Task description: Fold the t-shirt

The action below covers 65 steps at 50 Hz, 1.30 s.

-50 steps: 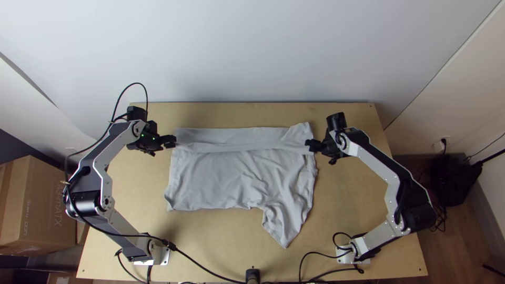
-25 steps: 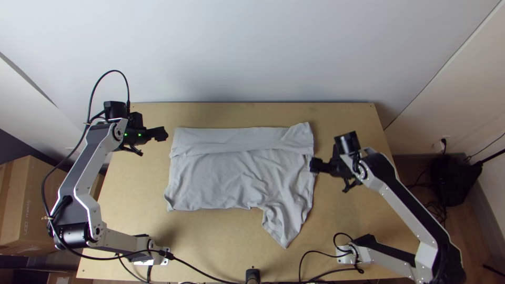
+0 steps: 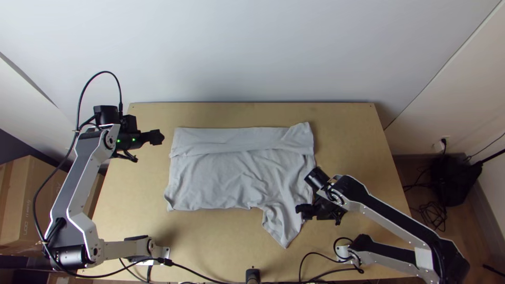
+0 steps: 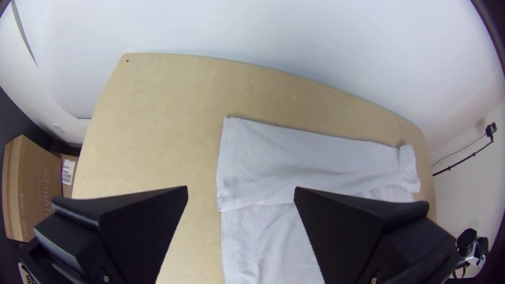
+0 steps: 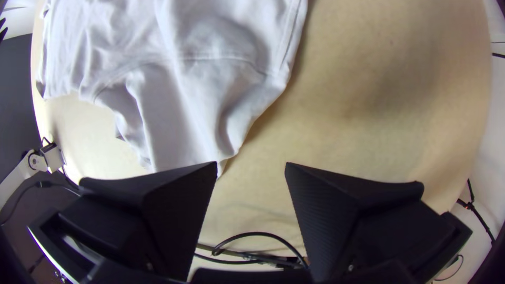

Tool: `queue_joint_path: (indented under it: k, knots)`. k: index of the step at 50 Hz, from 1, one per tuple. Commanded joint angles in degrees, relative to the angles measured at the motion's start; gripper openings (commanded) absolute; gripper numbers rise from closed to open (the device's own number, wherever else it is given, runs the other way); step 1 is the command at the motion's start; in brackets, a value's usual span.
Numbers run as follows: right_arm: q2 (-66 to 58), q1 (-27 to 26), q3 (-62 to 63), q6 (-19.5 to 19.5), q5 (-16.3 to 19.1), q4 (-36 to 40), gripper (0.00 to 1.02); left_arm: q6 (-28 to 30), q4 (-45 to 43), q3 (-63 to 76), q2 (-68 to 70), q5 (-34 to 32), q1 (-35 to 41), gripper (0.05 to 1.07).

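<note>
A light grey t-shirt [image 3: 231, 176] lies on the table, its far part folded over in a long band, with one sleeve sticking out towards the near edge at the right. My left gripper [image 3: 157, 137] is off the shirt's far left corner. In the left wrist view, my left gripper [image 4: 241, 192] stands open, nothing between its fingers, the folded band [image 4: 310, 158] beyond. My right gripper [image 3: 301, 209] is over the sleeve's right side in the top view. The right wrist view has my right gripper [image 5: 251, 167] open and empty, with the sleeve [image 5: 179, 121] past its fingers.
The wooden table [image 3: 210, 242] has bare wood around the shirt. Black cables [image 3: 210, 271] run along its near edge. A wall stands behind the far edge, and cardboard boxes [image 3: 37, 200] are at the left.
The left gripper has drawn back to the left from the shirt's far left corner. The right gripper has come towards the near edge, from the far right corner to the sleeve. The shirt looks unmoved.
</note>
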State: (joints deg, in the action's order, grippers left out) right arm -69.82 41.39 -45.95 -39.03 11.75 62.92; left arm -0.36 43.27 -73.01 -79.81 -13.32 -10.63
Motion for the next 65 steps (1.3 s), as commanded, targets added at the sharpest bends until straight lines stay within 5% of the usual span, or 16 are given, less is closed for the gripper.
queue_joint_path:
  k: [1, 19, 35, 42, 46, 59, 65]
  knots:
    - [-2.3, 1.2, 1.5, -1.9, 2.1, -1.0, 0.57, 0.7, 0.9, 2.3, 2.6, -0.6, -0.7, 1.02]
    - [-8.5, 4.7, 2.7, -2.5, 8.3, -6.3, 0.52, 1.9, 2.2, 4.4, 5.3, -0.6, -1.6, 1.02]
    - [-11.3, 5.1, 5.6, -1.7, 8.5, -9.7, 0.51, 2.2, 2.3, 4.2, 5.5, -0.6, -1.2, 1.02]
    - [-12.1, 5.0, 5.4, -0.3, 8.5, -12.7, 0.1, 4.0, 4.1, 4.4, 5.8, -0.7, -0.8, 1.02]
    - [-13.0, 4.8, 5.3, 1.0, 8.4, -12.9, 0.03, 7.8, 8.2, 4.7, 6.2, -0.7, 0.3, 1.02]
    - [-9.3, 3.2, 4.6, 2.6, 8.5, -10.4, 0.03, 27.1, 23.0, 12.4, 9.1, 0.0, 3.6, 1.02]
    - [-6.8, 1.6, 4.2, 2.7, 8.4, -9.4, 0.03, 32.0, 26.8, 16.7, 10.8, 8.0, 5.9, 1.02]
